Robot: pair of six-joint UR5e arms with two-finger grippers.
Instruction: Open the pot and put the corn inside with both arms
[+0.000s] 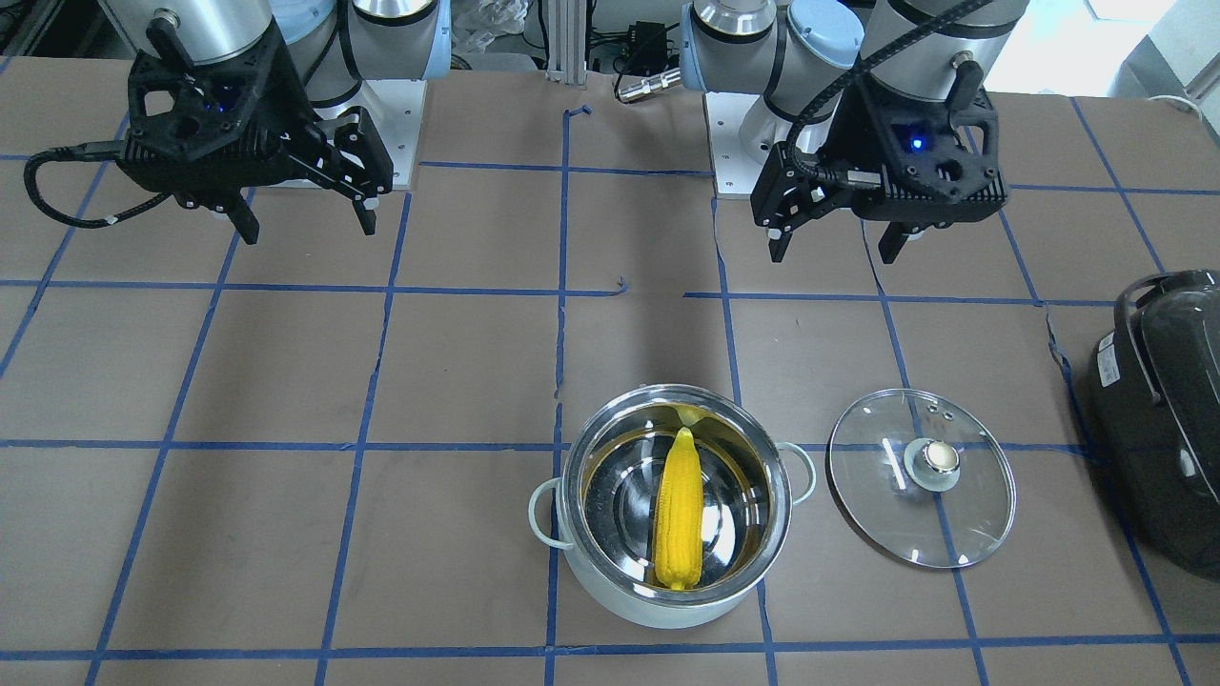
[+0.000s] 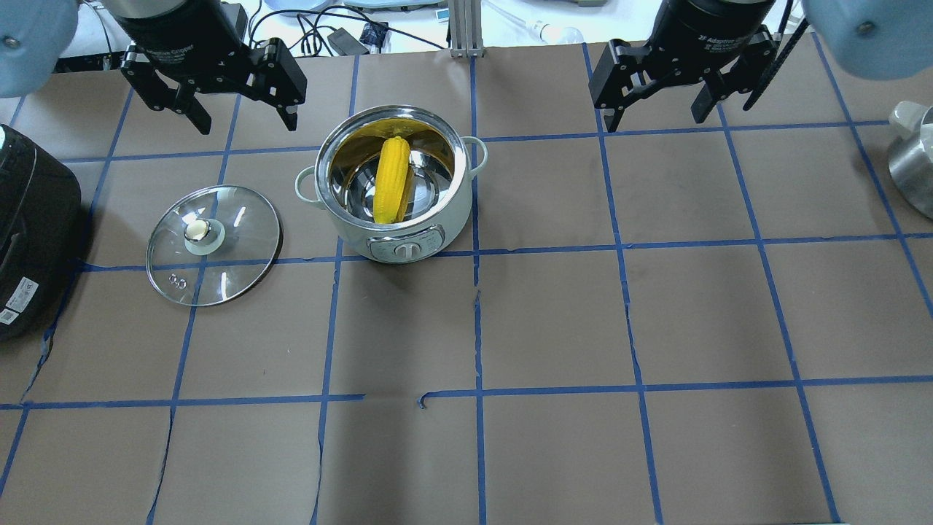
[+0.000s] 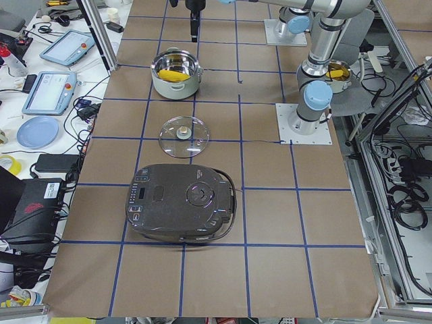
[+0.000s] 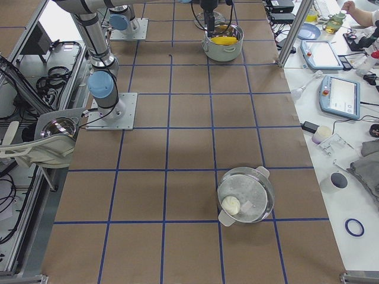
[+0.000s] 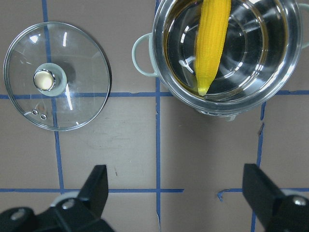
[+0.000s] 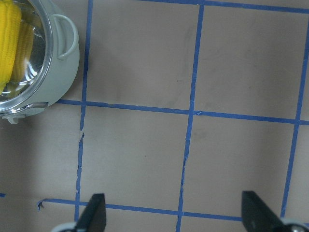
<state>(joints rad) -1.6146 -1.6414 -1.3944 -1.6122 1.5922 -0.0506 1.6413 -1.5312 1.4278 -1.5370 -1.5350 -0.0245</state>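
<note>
The pot [image 1: 658, 605] stands open on the table, pale outside and shiny steel inside [image 2: 452, 211]. The yellow corn [image 1: 679, 510] lies inside it, pointed end toward the robot [image 2: 392, 179]. The glass lid [image 1: 886, 505] lies flat on the table beside the pot, knob up, on the robot's left [image 2: 233, 270]. My left gripper [image 2: 248, 124] is open and empty, raised above the table behind the lid and pot. My right gripper [image 2: 654, 120] is open and empty, well to the right of the pot. The left wrist view shows the lid [image 5: 72, 101], the pot [image 5: 140, 53] and the corn [image 5: 212, 43].
A dark grey rounded appliance [image 2: 29, 233] sits at the table's left end, close to the lid. A second steel pot [image 4: 260, 207] with no lid on stands far to the right. Blue tape lines [image 2: 477, 321] grid the brown table cover.
</note>
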